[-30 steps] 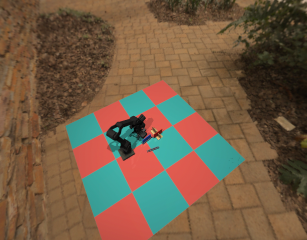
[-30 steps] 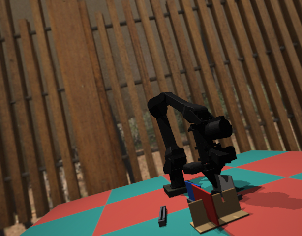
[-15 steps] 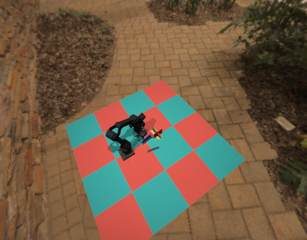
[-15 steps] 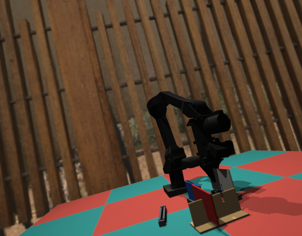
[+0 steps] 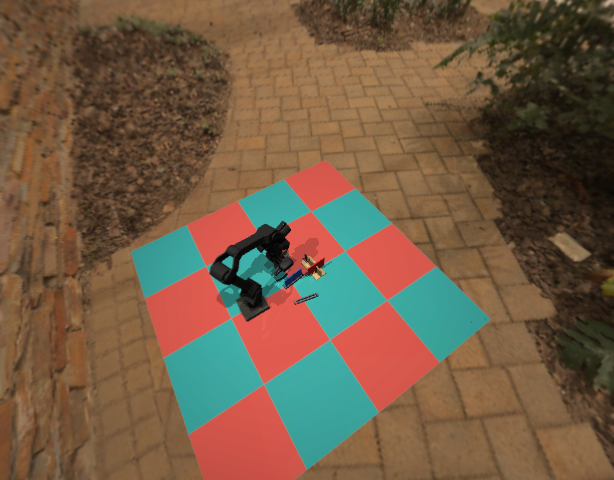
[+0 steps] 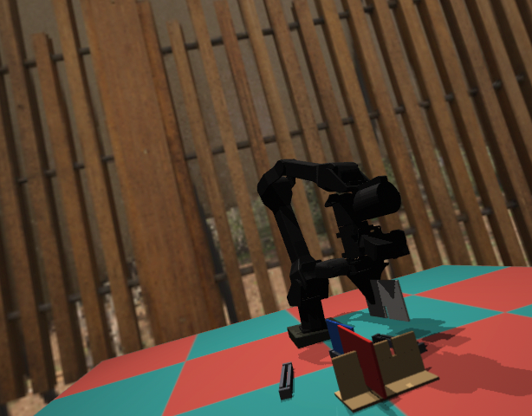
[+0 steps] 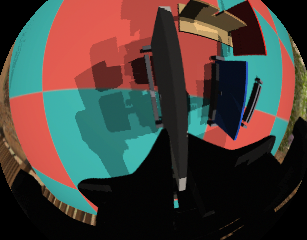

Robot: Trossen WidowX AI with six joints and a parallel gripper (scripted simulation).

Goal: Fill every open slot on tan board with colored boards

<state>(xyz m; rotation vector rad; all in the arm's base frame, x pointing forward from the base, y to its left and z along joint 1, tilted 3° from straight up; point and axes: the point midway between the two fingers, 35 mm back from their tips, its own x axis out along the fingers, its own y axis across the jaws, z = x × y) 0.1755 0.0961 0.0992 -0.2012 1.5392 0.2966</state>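
My gripper (image 5: pixel 282 262) (image 6: pixel 378 290) (image 7: pixel 168 132) is shut on the grey board (image 6: pixel 397 304) (image 7: pixel 171 85). The board hangs upright above its holder (image 7: pixel 153 90), with its notch facing down. The tan board (image 5: pixel 307 260) (image 6: pixel 405 354) (image 7: pixel 205 28) stands on its base, away from the gripper. The red board (image 5: pixel 315 267) (image 6: pixel 358 355) (image 7: pixel 249 32) stands crosswise in it. An open slot shows in the tan board beside the red board in the exterior view. The blue board (image 5: pixel 293 279) (image 6: pixel 335 335) (image 7: pixel 232 95) stands in its own holder (image 7: pixel 213 92), between the grey board and an empty holder.
The empty dark holder (image 5: pixel 305 299) (image 6: pixel 285 380) (image 7: pixel 252 102) lies beyond the blue board, on the side away from the gripper. The arm's base (image 5: pixel 253 310) (image 6: pixel 304 336) stands on the checkered mat (image 5: pixel 302 413) (image 6: pixel 239 380).
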